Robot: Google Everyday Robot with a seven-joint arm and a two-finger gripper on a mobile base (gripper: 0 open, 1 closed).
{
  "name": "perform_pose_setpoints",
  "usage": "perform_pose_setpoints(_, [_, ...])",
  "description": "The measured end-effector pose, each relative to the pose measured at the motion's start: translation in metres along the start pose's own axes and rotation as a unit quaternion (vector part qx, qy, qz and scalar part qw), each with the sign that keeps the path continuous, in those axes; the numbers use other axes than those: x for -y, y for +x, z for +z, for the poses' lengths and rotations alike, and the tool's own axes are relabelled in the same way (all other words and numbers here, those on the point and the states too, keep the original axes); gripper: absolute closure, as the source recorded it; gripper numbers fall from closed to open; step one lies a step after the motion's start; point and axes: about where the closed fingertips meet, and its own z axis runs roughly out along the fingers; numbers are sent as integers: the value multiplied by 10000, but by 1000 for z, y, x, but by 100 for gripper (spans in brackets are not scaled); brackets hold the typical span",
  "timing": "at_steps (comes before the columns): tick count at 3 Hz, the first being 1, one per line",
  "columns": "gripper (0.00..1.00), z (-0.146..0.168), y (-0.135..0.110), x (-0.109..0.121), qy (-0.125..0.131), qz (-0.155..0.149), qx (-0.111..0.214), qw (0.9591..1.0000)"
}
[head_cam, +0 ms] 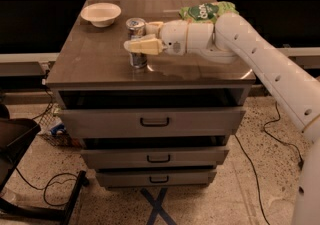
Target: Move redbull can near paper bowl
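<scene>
Gripper [139,36] is over the counter's [90,64] middle, fingers spread w/ the redbull can [137,60] between them. Can stands nearer the front edge, not lifted yet. Paper bowl [100,13] sits at back-left corner. Grab & move are left to do.

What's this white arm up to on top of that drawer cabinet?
A robot's white arm stretches in from the right over the cabinet top. Its gripper is right at the redbull can, which stands upright near the middle of the top. The job is to put that can near the paper bowl, which sits apart at the back left corner, so that is not yet done. A green snack bag lies at the back, behind the arm.
</scene>
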Motion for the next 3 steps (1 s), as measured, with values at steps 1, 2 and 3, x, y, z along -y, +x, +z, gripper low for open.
perform_pose_setpoints(1, [73, 3, 0, -1, -20, 4, -1, 10000])
perform_pose_setpoints(2, [96, 6, -1, -2, -43, 2, 4, 10000])
perform_pose_setpoints(3, [100, 7, -1, -3, -57, 2, 6, 10000])
